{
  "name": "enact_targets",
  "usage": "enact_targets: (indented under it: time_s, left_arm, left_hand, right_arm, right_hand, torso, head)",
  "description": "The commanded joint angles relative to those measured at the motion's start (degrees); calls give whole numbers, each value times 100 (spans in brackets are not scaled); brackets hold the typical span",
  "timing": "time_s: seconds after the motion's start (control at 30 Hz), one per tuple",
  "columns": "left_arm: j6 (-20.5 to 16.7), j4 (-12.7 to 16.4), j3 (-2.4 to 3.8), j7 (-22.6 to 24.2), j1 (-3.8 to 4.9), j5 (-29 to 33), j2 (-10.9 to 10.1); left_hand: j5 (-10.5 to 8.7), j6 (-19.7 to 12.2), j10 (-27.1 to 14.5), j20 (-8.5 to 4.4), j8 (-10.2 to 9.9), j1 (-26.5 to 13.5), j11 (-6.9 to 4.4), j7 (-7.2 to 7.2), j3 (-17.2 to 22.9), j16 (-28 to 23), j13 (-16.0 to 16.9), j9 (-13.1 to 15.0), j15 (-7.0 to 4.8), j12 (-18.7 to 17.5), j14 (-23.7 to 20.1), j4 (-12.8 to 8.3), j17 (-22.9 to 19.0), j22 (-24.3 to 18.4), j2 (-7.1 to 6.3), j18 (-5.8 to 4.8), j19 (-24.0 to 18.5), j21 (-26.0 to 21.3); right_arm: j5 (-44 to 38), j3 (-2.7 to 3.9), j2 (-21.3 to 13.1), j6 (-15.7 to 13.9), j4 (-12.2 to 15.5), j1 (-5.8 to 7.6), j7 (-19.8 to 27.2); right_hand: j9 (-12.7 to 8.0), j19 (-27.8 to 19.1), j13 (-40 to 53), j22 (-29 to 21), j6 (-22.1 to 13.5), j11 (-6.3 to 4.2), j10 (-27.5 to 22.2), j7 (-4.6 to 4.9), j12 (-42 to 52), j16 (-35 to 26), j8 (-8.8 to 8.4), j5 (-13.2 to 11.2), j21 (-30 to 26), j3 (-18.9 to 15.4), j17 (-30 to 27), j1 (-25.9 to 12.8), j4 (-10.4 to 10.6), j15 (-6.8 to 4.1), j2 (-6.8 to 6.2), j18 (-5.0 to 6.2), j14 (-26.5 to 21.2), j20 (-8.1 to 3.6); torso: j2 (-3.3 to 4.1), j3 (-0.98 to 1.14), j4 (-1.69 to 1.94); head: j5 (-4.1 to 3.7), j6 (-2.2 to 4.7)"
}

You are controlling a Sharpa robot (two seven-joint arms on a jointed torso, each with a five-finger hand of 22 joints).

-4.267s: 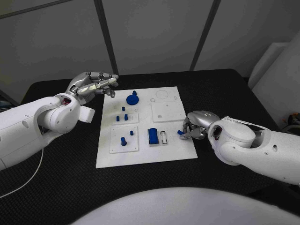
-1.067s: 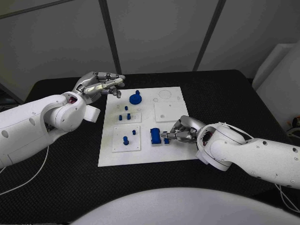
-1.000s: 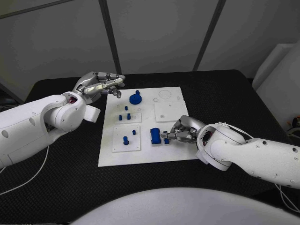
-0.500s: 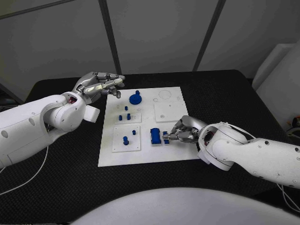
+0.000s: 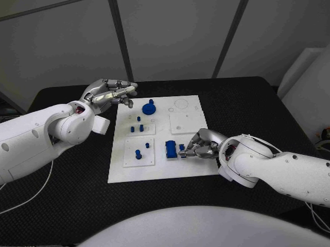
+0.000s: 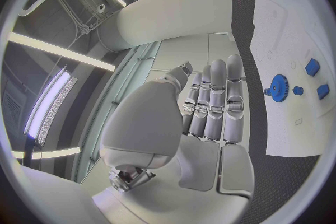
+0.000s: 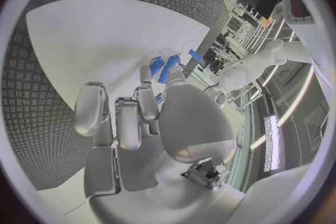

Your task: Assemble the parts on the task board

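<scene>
The right hand [image 5: 200, 144] pinched a small blue part [image 5: 183, 147] at its fingertips, low over the board [image 5: 161, 170], just beside a blue block [image 5: 169, 148]. The left hand [image 5: 107, 92] hovered past the board's far corner, fingers together and extended, holding nothing, with the blue gear [image 5: 149, 108] near its fingertips.

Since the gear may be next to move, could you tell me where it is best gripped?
Probably by the raised hub of the blue gear, coming straight down from above: it lies flat on the task board, so its toothed rim offers little purchase. The open left robot hand hovers closest.
</scene>
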Motion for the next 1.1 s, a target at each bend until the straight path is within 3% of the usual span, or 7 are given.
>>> enact_targets:
  time_s: [0.03,0.63,1.1]
  left_arm:
    - [51,3,3,7,9,28,0]
    - [104,2,3,4,9,28,19]
    - [102,-9,3,-1,8,28,29]
  left_hand:
    - [6,-33,-46,38,38,-9,-6,3,9,-31,6,-6,4,31,-36,36,4,-9,45,-74,-11,-39]
    - [7,-45,-61,39,45,20,-6,4,16,-44,8,-5,3,42,-48,14,2,-17,36,-72,-18,-50]
    - [6,-50,-67,40,46,19,-3,7,16,-47,8,-5,5,44,-51,14,2,-19,36,-72,-20,-53]
  right_arm:
    - [-47,0,13,151,-15,5,107]
    - [-299,1,120,40,-347,5,132]
    - [-398,2,135,-53,-368,5,296]
  right_hand:
    - [10,-33,-9,7,3,-10,-37,34,-13,-13,-12,-22,-21,-24,622,88,-28,47,4,36,428,4]
    - [74,28,45,91,95,-58,12,-21,57,40,73,-268,44,42,706,512,-200,9,253,17,445,-26]
    - [107,31,54,100,112,-73,21,-35,67,44,117,-392,46,8,714,664,-296,-6,257,16,446,-42]
  torso:
    - [1,-2,4]
    - [7,0,5]
    - [-7,-3,-4]
  head:
    - [12,0]
    - [20,0]
    - [12,0]
